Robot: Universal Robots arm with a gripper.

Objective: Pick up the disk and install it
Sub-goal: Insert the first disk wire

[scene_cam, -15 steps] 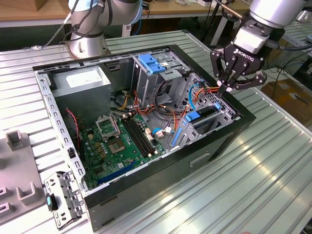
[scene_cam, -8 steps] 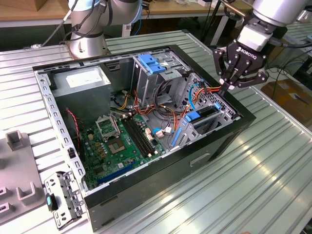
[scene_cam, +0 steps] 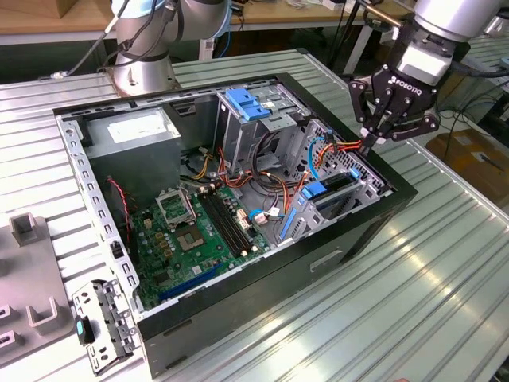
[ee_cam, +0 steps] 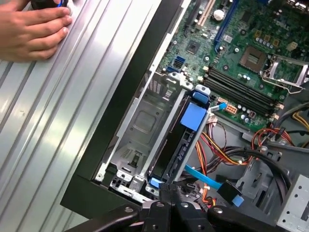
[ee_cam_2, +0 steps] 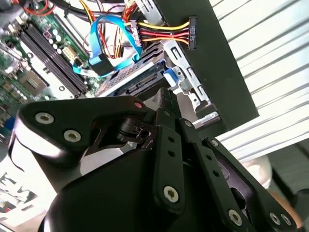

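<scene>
The disk [scene_cam: 332, 188] stands on edge inside the drive cage at the open computer case's corner, on the exterior view's right, its blue plastic bracket [ee_cam: 194, 116] facing the motherboard. In the first wrist view the disk [ee_cam: 177, 145] shows as a dark slab in the bay beside an empty metal slot [ee_cam: 137, 125]. My gripper [scene_cam: 374, 142] hovers over the cage's outer end with its fingers pressed together, nothing between them. In both wrist views the gripper [ee_cam: 169, 191] [ee_cam_2: 166, 94] points down at the disk's cable end; whether it touches is unclear.
Orange, yellow and blue cables [scene_cam: 334, 151] crowd the cage. The green motherboard [scene_cam: 199, 231] fills the case floor, with a grey power supply [scene_cam: 131, 131] and an upper bay with a light-blue latch [scene_cam: 248, 103] behind. A person's hand [ee_cam: 34, 29] rests on the ribbed table beside the case.
</scene>
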